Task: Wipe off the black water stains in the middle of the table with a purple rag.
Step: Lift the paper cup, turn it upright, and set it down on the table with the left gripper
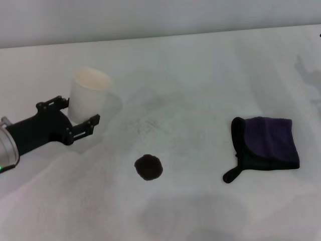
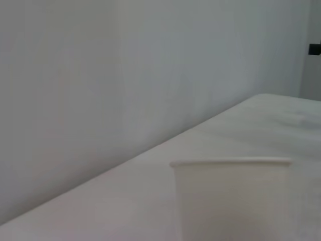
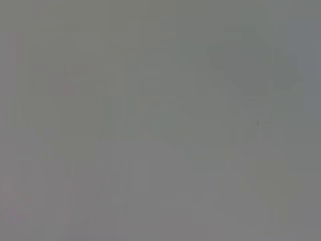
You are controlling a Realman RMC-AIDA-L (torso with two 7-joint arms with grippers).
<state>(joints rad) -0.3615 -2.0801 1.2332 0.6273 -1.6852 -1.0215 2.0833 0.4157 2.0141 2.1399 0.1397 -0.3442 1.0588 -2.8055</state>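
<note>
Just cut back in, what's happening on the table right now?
The left gripper sits at the base of a white paper cup on the robot's left, fingers either side of it; the cup is tilted, off the table. The black water stain is untouched in the middle of the white table. The purple rag lies folded to the right, with nothing holding it. The right gripper is out of view. Wiping has not begun.
</note>
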